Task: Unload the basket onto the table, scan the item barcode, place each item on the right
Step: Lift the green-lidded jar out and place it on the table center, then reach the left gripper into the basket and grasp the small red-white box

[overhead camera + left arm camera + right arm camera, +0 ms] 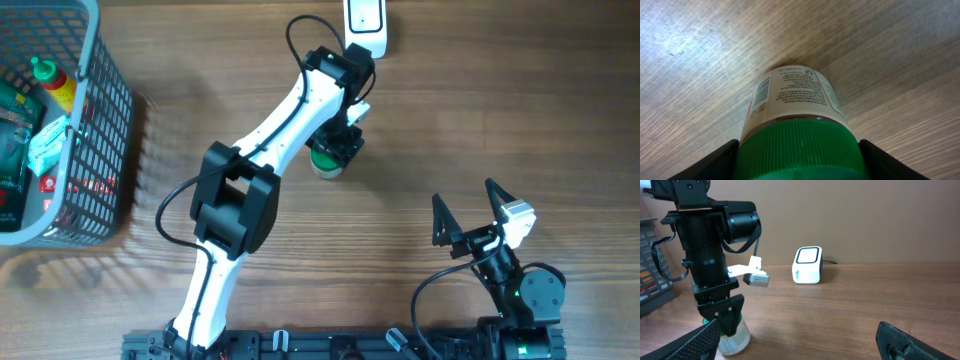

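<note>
Left gripper [338, 143] hangs over mid-table, well right of the grey wire basket [95, 90] that holds packets and a red-and-yellow squeeze bottle. Its fingers [715, 162] stand on either side of the bottle [790, 95], right against the cap [797, 150]; from where I stand I cannot tell whether they are pinching it or sitting loose around it.

The bottle stands upright on the wood-grain table [450, 130], straight under that gripper. It is small and round, with a ribbed green screw cap as broad as the body. A pale label covered in fine print wraps the side. In the left wrist view the barcode [761, 92] runs down the left part of the label, with small round symbols below it.

Just beyond it, at the far edge, sits the white scanner [364, 22], a dark cable trailing from it; bottle and scanner are near but apart.

Further right, at the near edge, the right gripper [464, 195] has its jaws spread wide, holding nothing.
</note>
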Available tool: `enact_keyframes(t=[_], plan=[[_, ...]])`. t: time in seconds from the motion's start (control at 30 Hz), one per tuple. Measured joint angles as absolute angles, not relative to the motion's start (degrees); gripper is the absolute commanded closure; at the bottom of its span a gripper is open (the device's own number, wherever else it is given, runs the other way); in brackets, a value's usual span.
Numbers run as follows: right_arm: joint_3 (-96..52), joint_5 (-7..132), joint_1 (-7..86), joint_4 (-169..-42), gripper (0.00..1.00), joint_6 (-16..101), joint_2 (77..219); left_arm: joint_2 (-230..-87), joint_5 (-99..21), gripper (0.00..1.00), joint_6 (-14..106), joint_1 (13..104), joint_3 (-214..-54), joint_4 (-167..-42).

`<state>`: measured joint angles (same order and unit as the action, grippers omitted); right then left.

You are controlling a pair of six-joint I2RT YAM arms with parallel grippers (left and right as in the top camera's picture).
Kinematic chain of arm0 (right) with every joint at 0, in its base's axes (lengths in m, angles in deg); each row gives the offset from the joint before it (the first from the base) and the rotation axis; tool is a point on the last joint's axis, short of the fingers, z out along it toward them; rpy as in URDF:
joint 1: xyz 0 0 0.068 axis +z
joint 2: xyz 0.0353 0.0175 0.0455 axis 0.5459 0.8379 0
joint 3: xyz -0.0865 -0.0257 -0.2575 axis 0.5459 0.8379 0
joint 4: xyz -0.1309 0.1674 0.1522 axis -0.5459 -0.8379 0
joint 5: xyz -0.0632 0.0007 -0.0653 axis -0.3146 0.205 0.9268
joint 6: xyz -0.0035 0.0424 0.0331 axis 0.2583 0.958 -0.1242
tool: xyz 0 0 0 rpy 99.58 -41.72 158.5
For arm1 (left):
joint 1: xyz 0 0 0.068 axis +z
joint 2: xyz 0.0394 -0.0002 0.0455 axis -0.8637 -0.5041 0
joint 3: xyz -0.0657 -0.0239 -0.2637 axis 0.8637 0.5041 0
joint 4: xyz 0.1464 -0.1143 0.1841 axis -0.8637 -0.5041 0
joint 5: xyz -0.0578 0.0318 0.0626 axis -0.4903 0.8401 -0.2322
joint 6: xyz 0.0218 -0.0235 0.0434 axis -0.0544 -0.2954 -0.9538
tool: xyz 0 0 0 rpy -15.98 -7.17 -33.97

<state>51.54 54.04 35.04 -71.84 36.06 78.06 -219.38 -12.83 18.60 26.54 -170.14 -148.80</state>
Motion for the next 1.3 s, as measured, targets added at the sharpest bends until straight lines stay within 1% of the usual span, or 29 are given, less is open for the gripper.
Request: enact_keyframes(t=[0.03, 0.07, 0.3, 0.4, 0.63, 0.67, 0.73, 0.8, 0.9, 1.0, 1.1, 1.13, 1.3], plan=[[51.54, 54.04, 35.04, -71.84, 0.0, 36.06, 78.06, -219.42, -12.86, 0.11, 18.55, 26.1, -170.14, -149.34], [51.54, 54.06, 35.04, -71.84, 0.0, 36.06, 78.06, -219.47, -12.86, 0.0, 18.4, 25.56, -170.14, -149.61], [51.54, 54.06, 35.04, -71.84, 0.0, 36.06, 78.06, -218.92, -12.86, 0.0, 17.96, 20.84, -170.14, -150.28], [51.54, 54.06, 35.04, -71.84, 0.0, 36.06, 78.06, -215.82, -12.05, 0.0, 18.05, 20.31, -170.08, -150.7], [51.54, 54.04, 35.04, -71.84, 0.0, 36.06, 78.06, -197.15, -5.32, 0.0, 18.86, 23.15, -170.03, -149.34], [51.54, 54.06, 35.04, -71.84, 0.0, 36.06, 78.06, -192.58, -4.66, 0.0, 18.88, 24.73, -170.08, -148.43], [51.54, 54.06, 35.04, -71.81, 0.0, 36.06, 78.06, -188.36, -3.59, 0.0, 19.01, 26.87, -170.08, -147.73], [51.54, 54.06, 35.04, -71.84, 0.0, 36.06, 78.06, -184.6, -1.64, 0.0, 20.21, 30.17, -170.08, -146.15], [51.54, 54.04, 35.04, -71.86, 0.0, 36.06, 78.06, -180.04, 1.24, 0.0, 23.99, 38.58, -170.08, -143.49], [51.54, 54.04, 35.04, -71.84, 0.0, 36.06, 78.06, -177.11, 2.75, 0.0, 33.02, 51.54, -170.08, -141.26], [51.54, 54.06, 35.04, -71.84, 0.0, 36.06, 78.06, -176.39, 2.05, 0.0, 40.02, 61.97, -170.08, -141.74], [51.54, 54.06, 35.04, -71.84, 0.0, 36.06, 78.06, -176.41, 1.55, 0.0, 43.01, 69.07, -170.06, -142.26], [51.54, 54.11, 35.04, -71.84, 0.0, 36.06, 78.06, -176.5, -0.57, 0.0, 46.9, 84.57, -170.06, -142.37]])
